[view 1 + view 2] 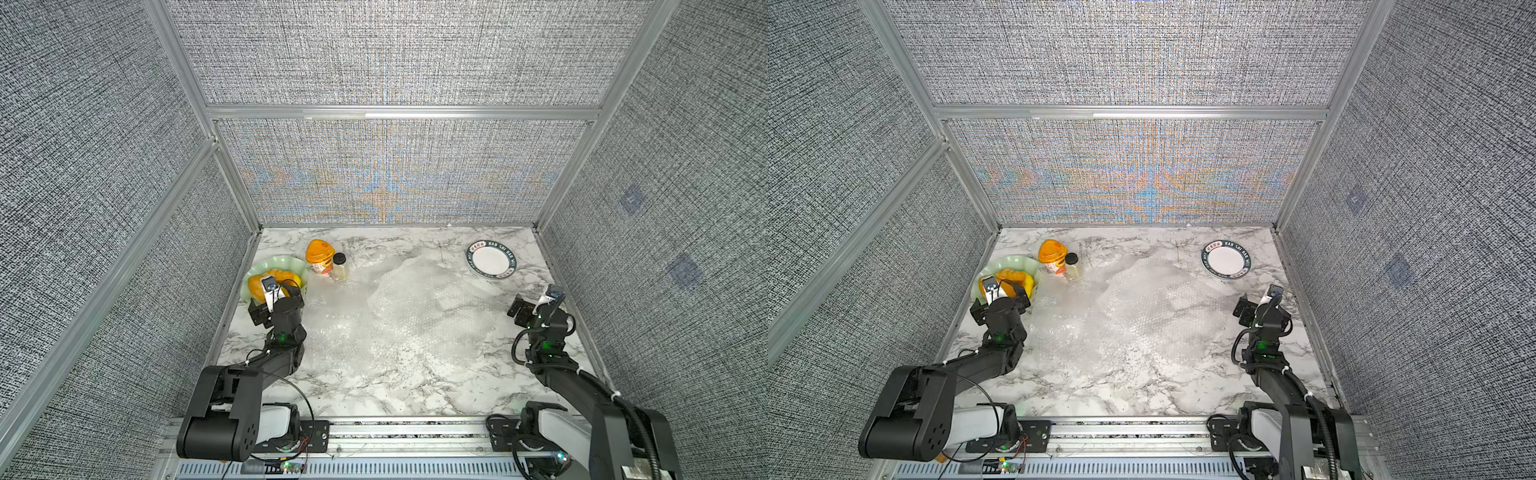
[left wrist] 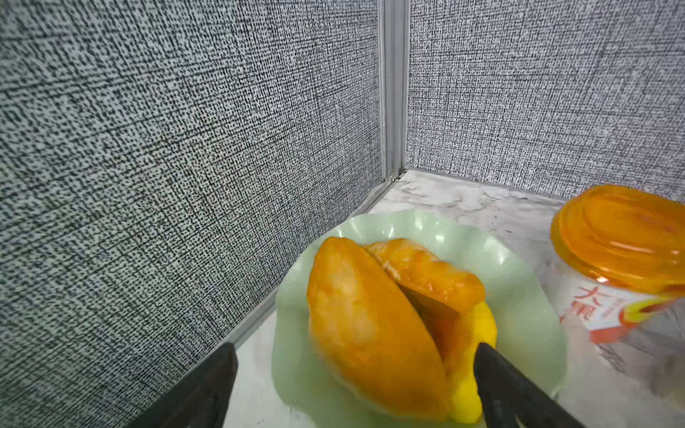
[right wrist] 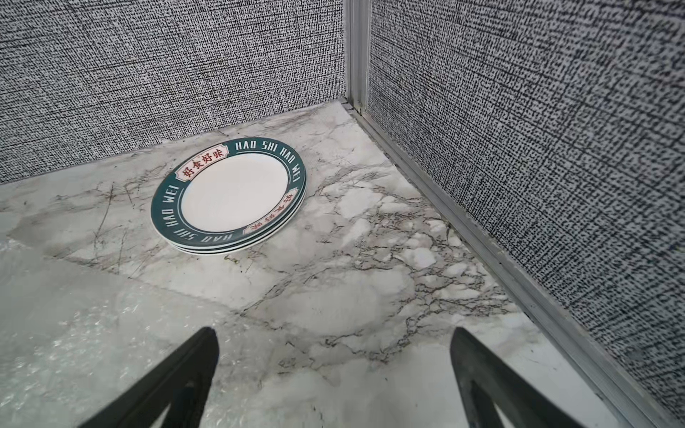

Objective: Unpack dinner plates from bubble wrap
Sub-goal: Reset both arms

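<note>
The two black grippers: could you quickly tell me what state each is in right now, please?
Left black parallel gripper: open, holding nothing.
Right black parallel gripper: open, holding nothing.

Crumpled bubble wrap (image 1: 415,303) heaps over the middle of a marble table (image 1: 374,386). On the robot's side of the wrap, bare marble lies open. Off its far right corner a stack of plates (image 1: 491,260) sits with clear marble all round. By its far left edge crowd a jar (image 1: 320,257), bottle (image 1: 339,266) and dish (image 1: 270,262) — tight passage, wall (image 1: 332,187) close behind.
</note>
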Action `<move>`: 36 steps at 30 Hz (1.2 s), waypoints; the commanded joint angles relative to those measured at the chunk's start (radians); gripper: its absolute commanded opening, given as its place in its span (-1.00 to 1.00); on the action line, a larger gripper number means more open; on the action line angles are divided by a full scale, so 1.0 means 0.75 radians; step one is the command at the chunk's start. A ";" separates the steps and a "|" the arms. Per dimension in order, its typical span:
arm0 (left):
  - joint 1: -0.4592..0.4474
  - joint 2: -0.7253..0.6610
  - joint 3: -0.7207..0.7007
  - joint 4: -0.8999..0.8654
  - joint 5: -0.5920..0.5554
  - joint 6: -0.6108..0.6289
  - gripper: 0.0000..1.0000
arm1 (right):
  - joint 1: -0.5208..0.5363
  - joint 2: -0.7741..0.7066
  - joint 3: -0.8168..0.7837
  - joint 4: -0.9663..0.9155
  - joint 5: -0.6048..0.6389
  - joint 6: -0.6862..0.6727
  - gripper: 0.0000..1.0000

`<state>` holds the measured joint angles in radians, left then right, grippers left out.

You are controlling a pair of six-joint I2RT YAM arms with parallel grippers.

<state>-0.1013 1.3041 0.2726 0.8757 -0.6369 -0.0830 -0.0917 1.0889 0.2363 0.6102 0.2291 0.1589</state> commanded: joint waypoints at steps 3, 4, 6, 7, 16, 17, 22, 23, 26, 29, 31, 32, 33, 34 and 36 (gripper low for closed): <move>0.006 0.116 -0.125 0.429 0.170 0.020 0.90 | -0.035 0.067 -0.044 0.224 -0.011 -0.014 0.98; 0.006 0.156 -0.145 0.518 0.178 0.044 0.87 | -0.042 0.089 -0.058 0.266 -0.023 -0.009 0.98; -0.001 0.186 -0.143 0.552 0.223 0.090 0.81 | -0.045 0.141 -0.067 0.332 -0.054 -0.003 0.98; -0.002 0.168 -0.130 0.499 0.263 0.086 0.79 | -0.045 0.160 -0.067 0.361 -0.076 -0.013 0.98; -0.001 0.219 -0.116 0.533 0.321 0.115 0.98 | -0.036 0.442 -0.019 0.648 -0.225 -0.047 0.99; 0.000 0.219 -0.114 0.522 0.343 0.119 0.98 | -0.033 0.486 -0.021 0.693 -0.227 -0.048 0.99; 0.001 0.224 -0.158 0.611 0.378 0.134 0.98 | -0.025 0.617 -0.045 0.869 -0.243 -0.056 0.98; 0.001 0.233 -0.174 0.647 0.404 0.143 0.98 | -0.025 0.600 -0.043 0.832 -0.246 -0.064 0.98; 0.006 0.330 -0.214 0.830 0.420 0.156 0.98 | -0.025 0.597 -0.031 0.809 -0.258 -0.067 0.98; 0.007 0.302 -0.169 0.682 0.432 0.144 0.98 | -0.025 0.595 -0.013 0.770 -0.267 -0.071 0.98; 0.010 0.321 -0.166 0.711 0.436 0.144 0.98 | -0.017 0.609 0.021 0.737 -0.273 -0.083 0.99; 0.012 0.324 -0.167 0.717 0.436 0.146 0.98 | -0.011 0.602 0.049 0.673 -0.286 -0.099 0.99; 0.014 0.314 -0.163 0.696 0.439 0.140 0.98 | 0.001 0.605 0.077 0.629 -0.283 -0.115 0.99; 0.012 0.314 -0.161 0.695 0.439 0.139 0.98 | 0.019 0.606 0.092 0.598 -0.259 -0.129 0.99; 0.014 0.319 -0.160 0.696 0.440 0.140 0.98 | 0.055 0.609 0.119 0.552 -0.201 -0.155 0.98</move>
<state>-0.0929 1.5425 0.1474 1.3819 -0.3149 0.0216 -0.0700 1.5421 0.3058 1.0924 0.0383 0.0826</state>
